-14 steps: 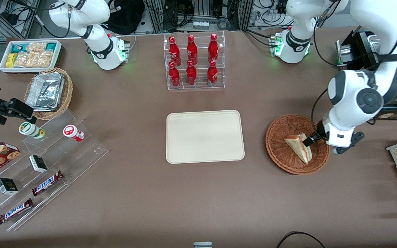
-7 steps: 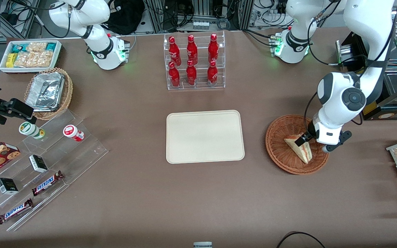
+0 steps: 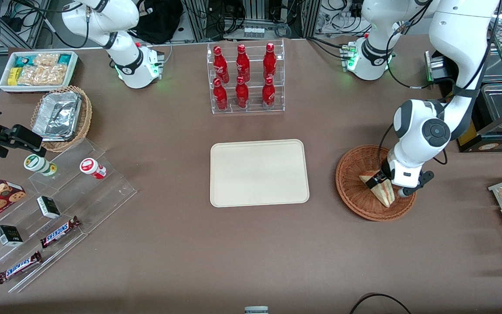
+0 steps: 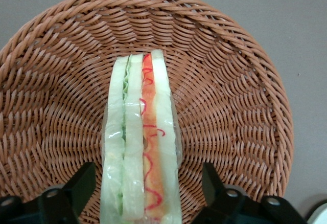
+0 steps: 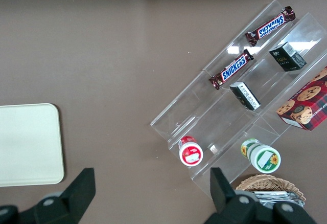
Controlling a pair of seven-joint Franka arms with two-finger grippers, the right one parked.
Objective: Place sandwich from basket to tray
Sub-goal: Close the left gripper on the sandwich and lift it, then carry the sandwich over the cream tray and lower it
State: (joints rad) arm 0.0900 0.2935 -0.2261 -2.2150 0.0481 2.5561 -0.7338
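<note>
The gripper [image 4: 143,193] hung over the basket [image 4: 240,106], fingers [image 4: 76,185] spread. The sandwich [image 4: 142,147] lay between them untouched, its long axis running straight away from the fingertips.

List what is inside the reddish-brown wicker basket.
Only the sandwich shows inside the basket, lying on the weave. The open gripper straddles it, a finger on each side. The weave beneath the sandwich is covered.
</note>
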